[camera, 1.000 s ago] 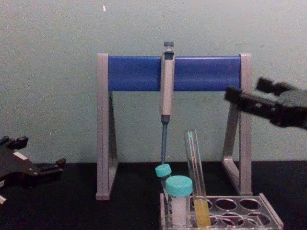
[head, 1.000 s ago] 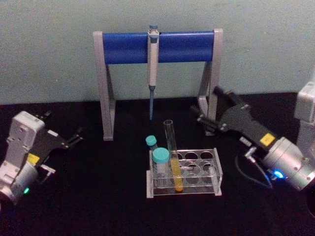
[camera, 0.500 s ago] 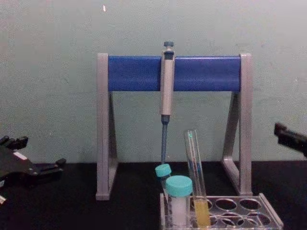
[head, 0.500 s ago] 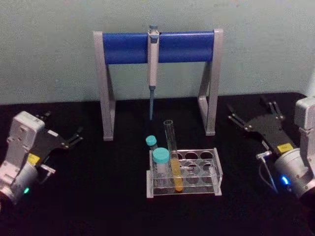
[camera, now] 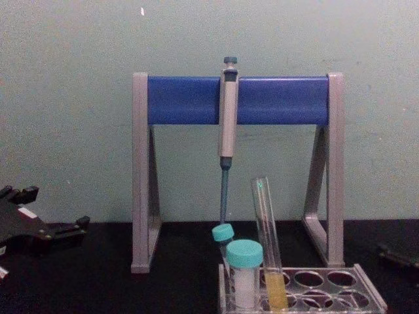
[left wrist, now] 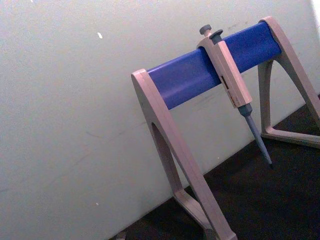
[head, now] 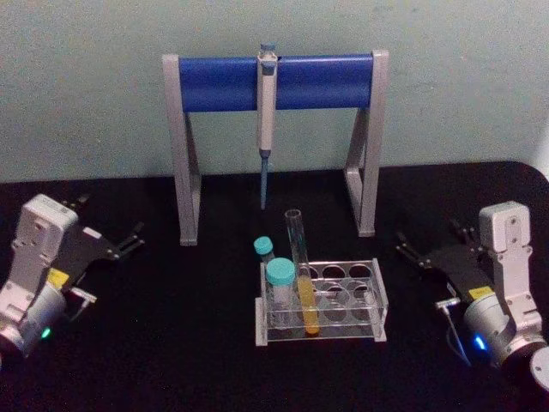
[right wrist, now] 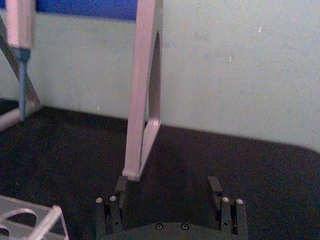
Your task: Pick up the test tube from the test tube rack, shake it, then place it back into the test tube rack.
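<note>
On the black table (head: 171, 343), near its middle, sits the clear test tube rack (head: 369, 296) in front of the grey-and-blue pipette stand (head: 274, 81). The test tube (head: 302, 275) stands in a front hole on the rack's left half, long axis close to vertical, open mouth up and tilted slightly toward the robot's left, round bottom down with the yellow liquid. A wide teal-capped vial (head: 280, 287) is just beside it on the left, and a smaller teal-capped tube (head: 263, 251) stands behind that. A pipette (head: 266, 112) hangs tip-down from the stand's blue bar. Left gripper (head: 129, 240) rests low at the table's left, fingers spread, holding nothing. Right gripper (head: 429, 245) is still coming down, low at the right, well apart from the rack, fingers wide, empty.
</note>
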Motion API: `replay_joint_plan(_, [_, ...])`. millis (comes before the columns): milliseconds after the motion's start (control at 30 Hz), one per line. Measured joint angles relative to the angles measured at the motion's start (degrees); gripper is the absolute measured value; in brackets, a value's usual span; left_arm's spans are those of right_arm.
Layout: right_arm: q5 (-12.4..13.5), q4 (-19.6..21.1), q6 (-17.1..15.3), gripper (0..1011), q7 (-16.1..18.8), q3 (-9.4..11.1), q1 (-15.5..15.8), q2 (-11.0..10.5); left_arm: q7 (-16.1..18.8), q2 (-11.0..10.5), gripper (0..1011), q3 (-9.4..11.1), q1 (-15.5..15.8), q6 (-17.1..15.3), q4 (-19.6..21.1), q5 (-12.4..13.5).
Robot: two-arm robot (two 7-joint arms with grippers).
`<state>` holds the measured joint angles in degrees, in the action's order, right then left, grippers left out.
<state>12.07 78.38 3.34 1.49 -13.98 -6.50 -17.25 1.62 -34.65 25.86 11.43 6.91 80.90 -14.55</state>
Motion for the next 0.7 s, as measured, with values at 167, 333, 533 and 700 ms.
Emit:
replay_joint_plan(167, [-0.4, -2.5, -0.6, 1000, 0.7, 0.3, -0.7, 1.0, 0.0, 0.0, 1001, 0.0, 0.0, 0.0, 0.0, 0.0])
replay_joint_plan(333, [-0.6, -3.4, -0.8, 1000, 1.1, 0.5, -1.0, 1.3, 0.0, 0.0, 1001, 0.0, 0.0, 0.0, 0.0, 0.0])
replay_joint_plan(533, [-0.6, -3.2, -0.8, 1000, 1.1, 0.5, -0.9, 1.3, 0.0, 0.0, 1001, 0.0, 0.0, 0.0, 0.0, 0.0])
replay_joint_plan(700, [-0.6, -3.1, -0.7, 1000, 1.1, 0.5, -0.9, 1.2, 0.0, 0.0, 1001, 0.0, 0.0, 0.0, 0.0, 0.0])
